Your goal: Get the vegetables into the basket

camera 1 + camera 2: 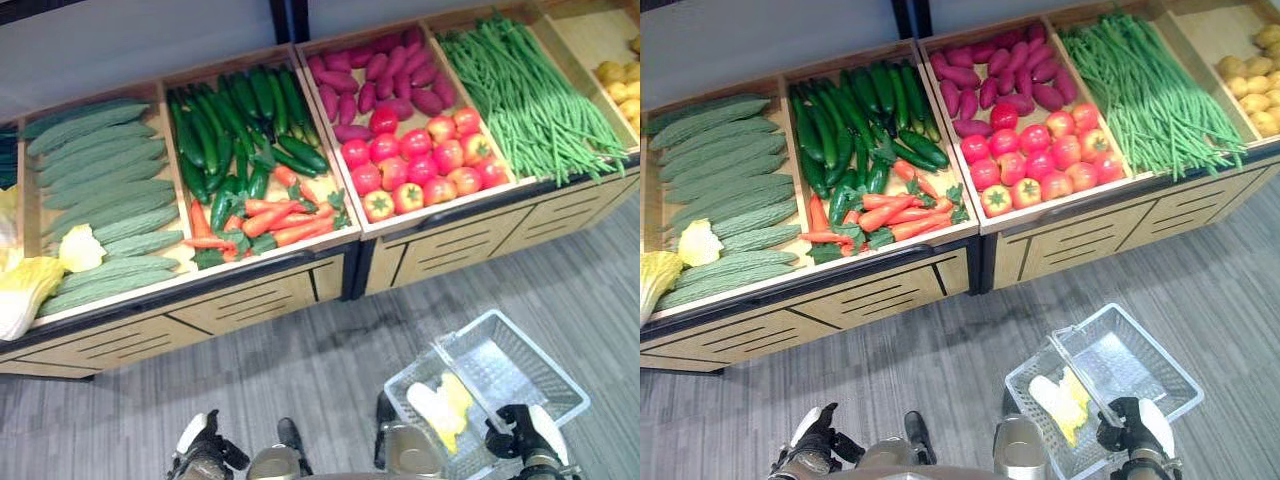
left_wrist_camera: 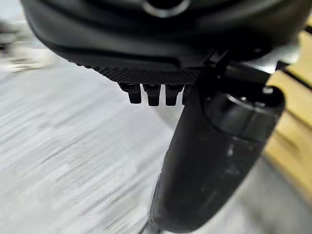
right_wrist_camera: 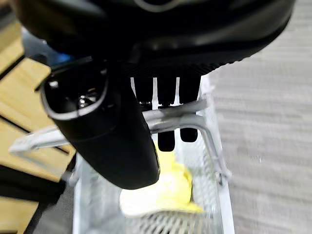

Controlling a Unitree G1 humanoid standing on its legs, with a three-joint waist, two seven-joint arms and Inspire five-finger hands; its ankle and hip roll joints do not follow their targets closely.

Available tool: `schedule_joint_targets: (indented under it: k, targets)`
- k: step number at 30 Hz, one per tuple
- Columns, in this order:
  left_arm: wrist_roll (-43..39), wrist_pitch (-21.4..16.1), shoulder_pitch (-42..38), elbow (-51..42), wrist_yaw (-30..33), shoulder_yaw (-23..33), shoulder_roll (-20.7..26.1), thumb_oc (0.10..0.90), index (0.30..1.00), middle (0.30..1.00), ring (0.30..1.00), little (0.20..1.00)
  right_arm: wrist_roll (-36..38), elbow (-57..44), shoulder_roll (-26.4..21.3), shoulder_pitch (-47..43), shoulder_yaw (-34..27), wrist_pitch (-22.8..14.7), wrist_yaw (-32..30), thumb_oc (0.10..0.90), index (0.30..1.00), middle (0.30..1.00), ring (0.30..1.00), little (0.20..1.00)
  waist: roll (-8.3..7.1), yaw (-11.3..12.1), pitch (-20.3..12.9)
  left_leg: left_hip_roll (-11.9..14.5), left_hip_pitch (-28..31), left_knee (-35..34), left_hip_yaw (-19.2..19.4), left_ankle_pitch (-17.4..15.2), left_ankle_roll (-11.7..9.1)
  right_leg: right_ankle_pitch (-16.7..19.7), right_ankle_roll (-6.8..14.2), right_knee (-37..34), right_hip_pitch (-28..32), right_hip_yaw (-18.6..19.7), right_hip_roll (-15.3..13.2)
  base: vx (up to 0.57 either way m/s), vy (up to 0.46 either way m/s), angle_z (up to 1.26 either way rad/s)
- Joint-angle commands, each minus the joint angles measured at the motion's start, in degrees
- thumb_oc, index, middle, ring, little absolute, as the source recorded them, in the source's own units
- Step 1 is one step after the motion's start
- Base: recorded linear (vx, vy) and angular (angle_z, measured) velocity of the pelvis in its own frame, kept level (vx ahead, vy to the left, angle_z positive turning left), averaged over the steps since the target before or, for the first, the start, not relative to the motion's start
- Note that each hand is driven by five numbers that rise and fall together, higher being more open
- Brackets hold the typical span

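Note:
A clear plastic basket point(image 1: 545, 358) hangs low over the floor at the lower right. My right hand point(image 1: 525, 435) is shut on its handle point(image 3: 170, 116), with the fingers curled over the bar. A pale yellow-white cabbage point(image 1: 438, 405) lies inside it and also shows past the fingers as cabbage point(image 3: 168, 190). My left hand point(image 1: 205, 445) is low at the lower left, fingers open, holding nothing. The wooden stand ahead holds bitter gourds point(image 1: 100, 190), cucumbers point(image 1: 235, 120), carrots point(image 1: 265, 215), purple sweet potatoes point(image 1: 375, 75), tomatoes point(image 1: 420, 160) and green beans point(image 1: 530, 95).
More cabbages point(image 1: 25, 285) lie at the stand's left end and potatoes point(image 1: 620, 85) at its far right. The stand's slatted wooden front point(image 1: 250, 305) rises from the grey floor point(image 1: 300, 380), which runs between it and me.

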Motion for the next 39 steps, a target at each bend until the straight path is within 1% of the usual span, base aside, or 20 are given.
schedule_joint_targets:
  k: [1, 2, 4, 5, 6, 7, 8, 10, 11, 12, 14, 18, 20, 22, 24, 25, 28, 34, 38, 39]
  targets:
    - [-8.2, 0.2, -0.7, 4.1, 10.2, 6.4, 4.8, 0.9, 1.0, 1.0, 1.0, 1.0, 0.7, -2.0, -1.1, -0.1, 1.6, -3.6, -2.9, 0.4, 0.3, 0.3, 0.3, 0.3, -2.77, 0.5, -2.2, 2.2, 1.6, 0.0, -1.3, -0.9, -3.8, -4.2, 3.6, -0.6, 3.8, 2.7, -2.8, 0.02, 0.063, -0.02]
    - [-13.6, -1.2, -1.3, 4.8, 14.5, 12.6, 8.6, 0.9, 1.0, 1.0, 1.0, 1.0, 1.0, -0.9, -0.7, 0.3, 2.0, -4.2, -3.0, 0.4, 0.3, 0.3, 0.3, 0.3, -2.94, 0.6, -2.6, 2.2, 2.0, 0.0, -1.2, -1.2, -4.0, -4.0, 3.8, -1.6, 4.5, 2.5, -2.9, 0.0, 0.0, 0.0]
    - [-14.2, -1.4, -1.4, 5.3, 15.1, 13.7, 9.6, 0.9, 1.0, 1.0, 1.0, 1.0, 1.0, -0.8, -0.6, 0.4, 2.3, -4.5, -3.0, 0.4, 0.3, 0.3, 0.3, 0.3, -3.01, 0.4, -2.9, 2.3, 1.7, 0.0, -1.1, -1.1, -4.2, -3.7, 3.7, -2.1, 4.4, 2.6, -2.7, 0.0, 0.004, -0.03]
    - [-15.9, -2.3, -2.1, 4.8, 17.8, 16.0, 11.8, 0.9, 1.0, 1.0, 1.0, 1.0, 0.9, 0.2, -0.7, 0.6, 2.6, -4.8, -3.1, 0.4, 0.3, 0.3, 0.3, 0.3, -2.99, 0.4, -3.0, 2.3, 2.1, 0.0, -1.1, -1.3, -4.4, -3.7, 3.9, -2.4, 4.9, 2.3, -2.8, -0.01, -0.002, -0.05]
    - [-15.5, -2.4, -2.0, 4.6, 17.9, 15.8, 12.8, 0.9, 1.0, 1.0, 1.0, 1.0, 1.2, 0.7, -0.7, 0.2, 2.9, -5.0, -2.8, 0.4, 0.3, 0.3, 0.3, 0.3, -2.96, 0.4, -3.2, 2.4, 1.9, 0.0, -1.0, -1.1, -4.5, -3.4, 3.8, -2.7, 4.8, 2.3, -2.7, 0.0, 0.0, 0.0]
    - [-15.6, -3.2, -2.4, 3.8, 20.2, 16.8, 15.2, 0.9, 1.0, 1.0, 1.0, 1.0, 0.6, 1.3, -1.0, 0.0, 3.3, -5.0, -2.9, 0.4, 0.3, 0.3, 0.3, 0.3, -2.95, 0.3, -3.1, 2.4, 2.2, 0.0, -0.8, -1.2, -4.7, -3.5, 4.0, -2.8, 5.0, 2.0, -2.7, -0.03, -0.006, -0.01]
    - [-15.4, -3.6, -2.5, 2.7, 20.7, 16.6, 15.4, 0.9, 1.0, 1.0, 1.0, 1.0, 0.4, 1.4, -1.0, -0.2, 3.7, -5.2, -2.8, 0.4, 0.3, 0.3, 0.3, 0.3, -2.94, 0.3, -3.1, 2.5, 1.9, 0.0, -0.7, -1.0, -4.8, -3.1, 4.0, -3.0, 4.8, 2.0, -2.6, 0.0, 0.0, 0.0]
    - [-12.3, -5.8, -2.9, -4.7, 26.1, 15.9, 18.9, 0.9, 1.0, 1.0, 1.0, 1.0, -0.9, 4.3, -1.0, -0.9, 4.3, -5.1, -3.1, 0.4, 0.3, 0.3, 0.3, 0.3, -2.8, 0.5, -3.2, 2.7, 1.7, 0.0, -1.0, -0.7, -5.1, -2.9, 4.2, -3.4, 4.9, 1.6, -2.5, -0.04, -0.022, -0.04]
    - [-10.1, -6.8, -2.5, -10.8, 30.0, 16.2, 21.0, 0.9, 1.0, 1.0, 1.0, 1.0, -1.0, 5.3, -1.0, -0.9, 3.7, -5.1, -3.6, 0.4, 0.3, 0.3, 0.3, 0.3, -2.86, 0.7, -3.1, 2.7, 1.9, 0.0, -1.2, -0.9, -5.2, -3.1, 4.4, -3.6, 5.2, 1.4, -2.5, -0.04, -0.032, -0.02]
    - [-8.6, -6.7, -2.0, -14.1, 30.6, 15.9, 21.5, 0.9, 1.0, 1.0, 1.0, 1.0, -0.9, 5.1, -0.8, -1.0, 3.4, -5.1, -3.7, 0.4, 0.3, 0.3, 0.3, 0.3, -2.89, 0.8, -3.3, 2.8, 1.6, 0.0, -1.1, -0.6, -5.2, -2.8, 4.4, -3.8, 5.0, 1.3, -2.4, 0.0, 0.0, 0.0]
    - [-1.4, -5.9, -0.6, -28.0, 36.0, 16.0, 24.5, 0.9, 1.0, 1.0, 1.0, 1.0, -1.1, 6.0, -0.4, -0.7, 2.3, -5.1, -4.2, 0.4, 0.3, 0.3, 0.3, 0.3, -3.02, 1.1, -3.2, 2.8, 1.7, 0.0, -1.4, -0.8, -5.4, -3.0, 4.6, -3.9, 5.3, 1.0, -2.4, 0.0, 0.0, 0.0]
    - [7.0, -3.4, -0.9, -37.8, 39.9, 16.6, 27.6, 0.9, 1.0, 1.0, 1.0, 1.0, -0.6, 7.1, 0.2, 0.0, 0.8, -4.7, -3.9, 0.4, 0.3, 0.3, 0.3, 0.3, -3.47, 0.8, -3.5, 3.0, 1.7, 0.0, -1.5, -0.9, -5.5, -3.2, 4.8, -4.4, 5.7, 0.8, -2.3, 0.0, -0.011, 0.02]
    - [9.5, -1.7, -1.8, -39.3, 39.2, 16.0, 27.9, 0.9, 1.0, 1.0, 1.0, 1.0, -0.4, 6.9, 0.1, -0.2, 0.7, -4.5, -3.6, 0.4, 0.3, 0.3, 0.3, 0.3, -3.59, 0.6, -3.8, 3.1, 1.5, 0.0, -1.5, -0.7, -5.5, -2.9, 4.7, -4.6, 5.5, 1.0, -2.2, 0.0, 0.0, 0.0]
    - [12.7, -0.9, -2.9, -42.4, 37.3, 14.6, 28.7, 0.9, 1.0, 1.0, 1.0, 1.0, -0.6, 6.6, -0.4, -0.5, 0.6, -4.4, -3.2, 0.4, 0.3, 0.3, 0.3, 0.3, -3.62, 0.3, -3.9, 3.2, 1.5, 0.0, -1.4, -0.8, -5.5, -2.8, 4.7, -4.7, 5.5, 1.1, -2.1, -0.01, -0.008, -0.03]
    - [17.2, -0.3, -4.9, -44.4, 33.8, 11.5, 29.9, 0.9, 1.0, 1.0, 1.0, 1.0, -1.1, 5.3, -1.4, -1.1, 0.8, -4.1, -2.9, 0.4, 0.3, 0.3, 0.3, 0.3, -3.62, -0.4, -4.0, 3.2, 1.7, 0.0, -1.1, -0.9, -5.5, -2.7, 4.8, -4.9, 5.4, 1.5, -2.0, -0.01, -0.001, -0.02]
    - [17.2, -0.3, -5.1, -44.3, 33.8, 11.3, 29.8, 0.9, 1.0, 1.0, 1.0, 1.0, -1.1, 5.2, -1.4, -1.0, 0.7, -4.1, -2.8, 0.4, 0.3, 0.3, 0.3, 0.3, -3.61, -0.2, -4.0, 3.2, 1.7, 0.0, -1.1, -0.9, -5.5, -2.7, 4.8, -4.9, 5.4, 1.5, -2.0, 0.0, 0.006, -0.06]
    - [17.5, -3.5, -10.2, -42.3, 29.0, 5.4, 31.2, 0.9, 1.0, 1.0, 1.0, 1.0, -2.2, 1.3, -3.6, -2.2, 1.6, -4.5, -2.8, 0.4, 0.3, 0.3, 0.3, 0.3, -3.58, -1.7, -3.7, 3.2, 1.9, 0.0, -0.2, -1.0, -5.5, -2.1, 5.0, -5.1, 5.1, 2.3, -1.9, -0.02, 0.011, -0.06]
    - [16.7, -5.1, -15.6, -41.0, 26.6, 0.5, 31.2, 0.9, 1.0, 1.0, 1.0, 1.0, -3.5, -0.9, -4.4, -2.7, 2.8, -4.8, -2.4, 0.4, 0.3, 0.3, 0.3, 0.3, -3.76, -2.6, -3.4, 3.1, 2.0, 0.0, 0.6, -1.2, -5.4, -1.5, 5.2, -5.3, 4.3, 3.3, -1.7, 0.0, 0.013, -0.15]
    - [14.7, -9.1, -21.1, -41.7, 21.7, -5.1, 31.8, 0.9, 1.0, 1.0, 1.0, 1.0, -3.3, -1.0, -4.9, -3.7, 2.9, -4.7, -2.3, 0.4, 0.3, 0.3, 0.3, 0.3, -3.77, -3.7, -2.7, 3.2, 1.5, 0.0, 1.3, -1.2, -5.3, -0.9, 5.4, -5.2, 3.0, 4.5, -1.4, -0.01, 0.016, -0.15]
    - [14.7, -9.1, -21.1, -41.6, 21.7, -5.2, 31.9, 0.9, 1.0, 1.0, 1.0, 1.0, -3.3, -1.1, -4.9, -3.7, 2.9, -4.7, -2.2, 0.4, 0.3, 0.3, 0.3, 0.3, -3.8, -3.6, -2.7, 3.2, 1.5, 0.0, 1.3, -1.2, -5.3, -0.9, 5.4, -5.2, 2.9, 4.5, -1.4, 0.0, 0.007, -0.13]
